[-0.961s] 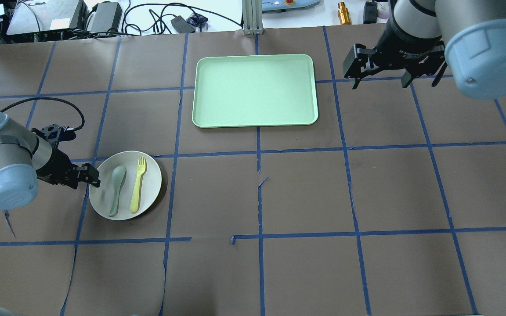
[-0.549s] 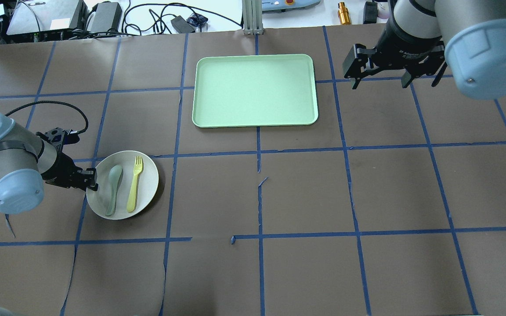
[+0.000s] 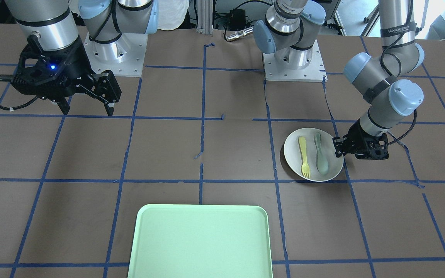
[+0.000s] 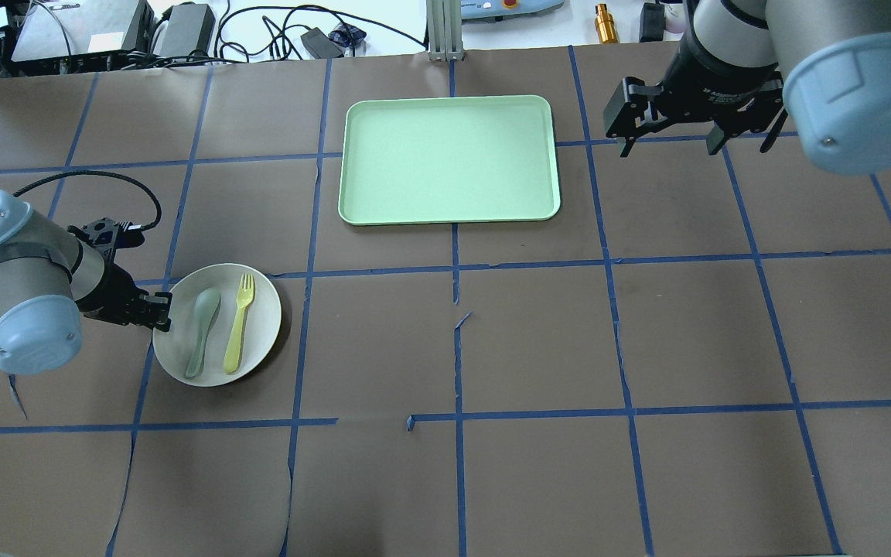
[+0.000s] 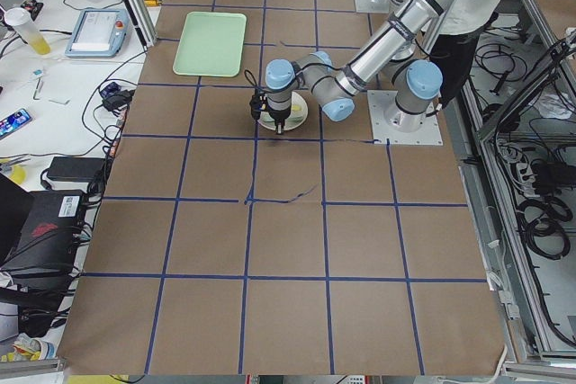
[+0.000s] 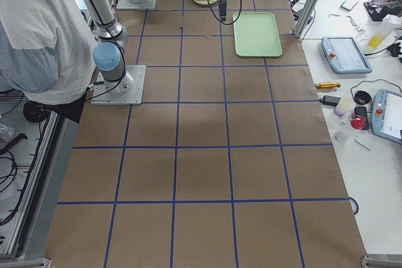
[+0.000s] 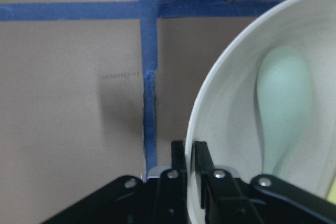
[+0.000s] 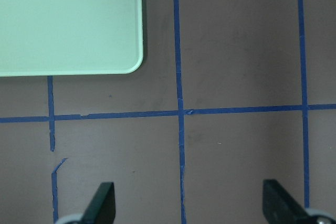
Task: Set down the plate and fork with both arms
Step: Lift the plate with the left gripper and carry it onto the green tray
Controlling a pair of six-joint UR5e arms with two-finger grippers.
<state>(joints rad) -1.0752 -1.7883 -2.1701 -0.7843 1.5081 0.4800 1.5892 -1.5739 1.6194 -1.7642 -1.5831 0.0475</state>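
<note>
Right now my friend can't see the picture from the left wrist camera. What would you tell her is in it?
The black left pincer, at the bottom, is pinched shut on the rim of a white plate that fills the right side. A grey-green spoon lies in the plate, and blue tape lines cross on the brown table to the left.

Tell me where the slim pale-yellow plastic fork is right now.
Overhead view, left side: the fork lies on the round white plate, just right of the grey-green spoon; the left gripper pinches the plate's rim.
</note>
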